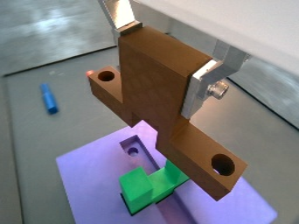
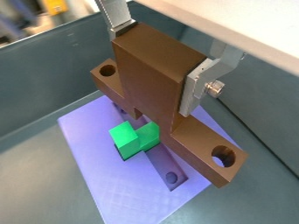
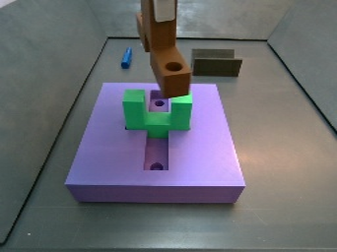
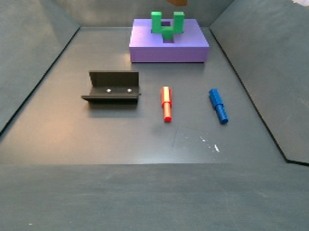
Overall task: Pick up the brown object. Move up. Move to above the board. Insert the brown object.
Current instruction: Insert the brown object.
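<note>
My gripper [image 1: 163,54] is shut on the brown object [image 1: 163,87], an orange-brown flat bar with a cross part and round holes. Both also show in another wrist view, the gripper [image 2: 158,57] and the brown object [image 2: 152,83]. In a side view the gripper [image 3: 156,10] holds the bar [image 3: 168,59] upright, its lower end with a hole just above the green U-shaped block [image 3: 138,110]. That block stands on the lavender board [image 3: 198,157] over its central groove. The board [image 4: 169,50] and green block [image 4: 167,27] show at the far end of a side view.
The dark fixture [image 4: 111,87] stands on the grey floor, also seen behind the board [image 3: 218,62]. A red pen [image 4: 167,103] and a blue pen [image 4: 218,104] lie beside it. Grey bin walls surround the floor.
</note>
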